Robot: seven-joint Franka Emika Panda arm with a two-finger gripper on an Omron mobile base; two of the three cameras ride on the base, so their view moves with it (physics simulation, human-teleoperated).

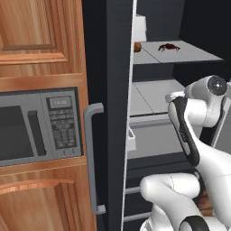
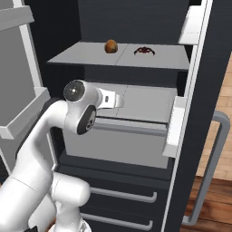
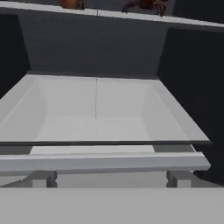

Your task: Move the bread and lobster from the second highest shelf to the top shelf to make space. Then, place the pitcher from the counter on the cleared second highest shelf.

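The round orange-brown bread (image 2: 111,46) and the dark red lobster (image 2: 144,50) lie side by side on the top shelf (image 2: 90,56) of the open fridge, the bread to the left. The lobster (image 1: 168,47) also shows on that shelf in the left base view, with the bread (image 1: 137,47) half hidden by the door edge. My gripper (image 2: 118,100) hovers in front of the lined shelf (image 3: 96,118) one level lower, which is bare. Its fingertips (image 3: 41,178) stand wide apart, open, holding nothing. The pitcher and the counter are out of view.
A microwave (image 1: 36,126) sits in wooden cabinets (image 1: 40,31) left of the fridge. The dark fridge door with its grey handle (image 1: 92,158) stands edge-on; door bins (image 2: 174,127) jut inward. Drawers (image 2: 122,195) fill the fridge's lower part.
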